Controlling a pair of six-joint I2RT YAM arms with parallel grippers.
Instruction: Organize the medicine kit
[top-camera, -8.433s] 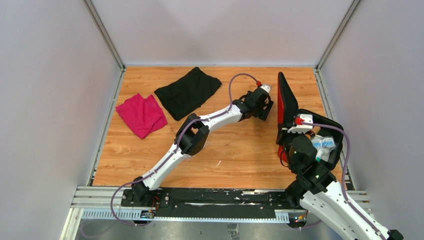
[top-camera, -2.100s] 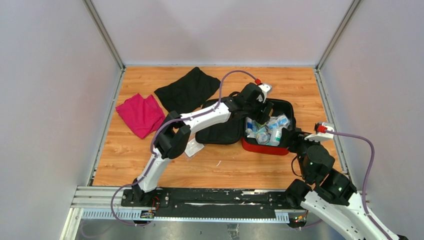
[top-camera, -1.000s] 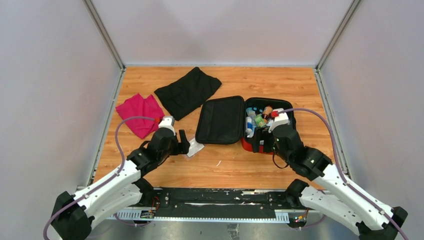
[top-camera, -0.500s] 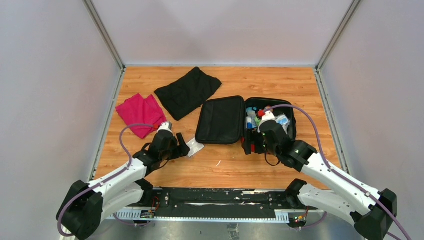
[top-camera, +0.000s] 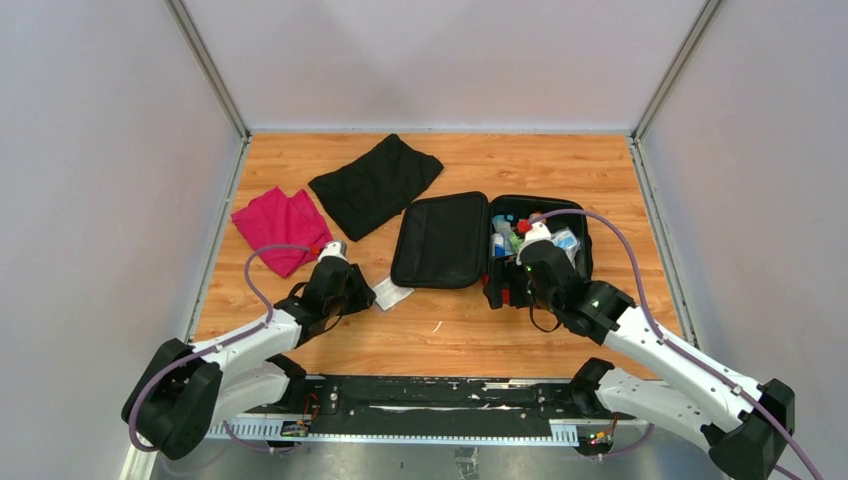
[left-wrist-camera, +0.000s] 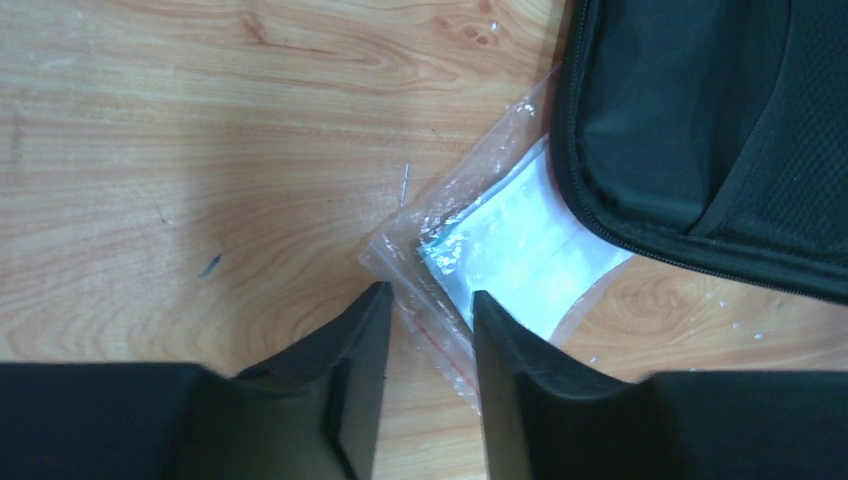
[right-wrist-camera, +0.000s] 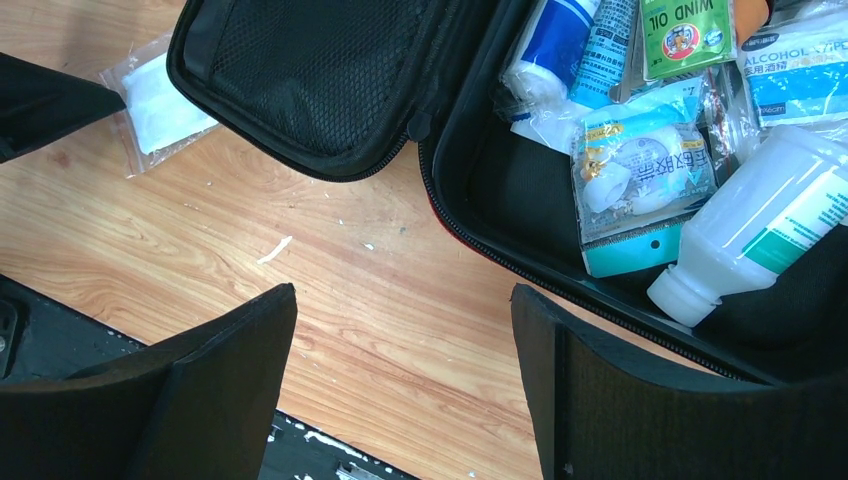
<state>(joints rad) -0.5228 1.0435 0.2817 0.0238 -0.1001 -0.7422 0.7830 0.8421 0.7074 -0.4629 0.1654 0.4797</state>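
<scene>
The medicine kit (top-camera: 440, 240) lies open on the wooden table, its black-lined lid (right-wrist-camera: 330, 70) flat on the left and its red base on the right. The base holds a white bottle (right-wrist-camera: 760, 235), a blue tube (right-wrist-camera: 555, 45), a green sachet (right-wrist-camera: 685, 30) and a teal-edged packet (right-wrist-camera: 640, 175). A clear plastic bag (left-wrist-camera: 510, 240) with a white pad inside lies by the lid's near-left corner (left-wrist-camera: 700, 120). My left gripper (left-wrist-camera: 428, 298) is low over the bag's (top-camera: 393, 295) edge, its jaws narrowly apart with that edge between them. My right gripper (right-wrist-camera: 403, 290) hangs wide open over bare wood just in front of the kit.
A black cloth (top-camera: 375, 183) lies at the back left and a magenta cloth (top-camera: 283, 228) beside the left wall. The black base rail (top-camera: 430, 395) runs along the near edge. Grey walls close in both sides and the back.
My left gripper's jaws have narrowed around the plastic bag's edge and edged toward it. My right gripper shifted left to the kit's front, then held still, open.
</scene>
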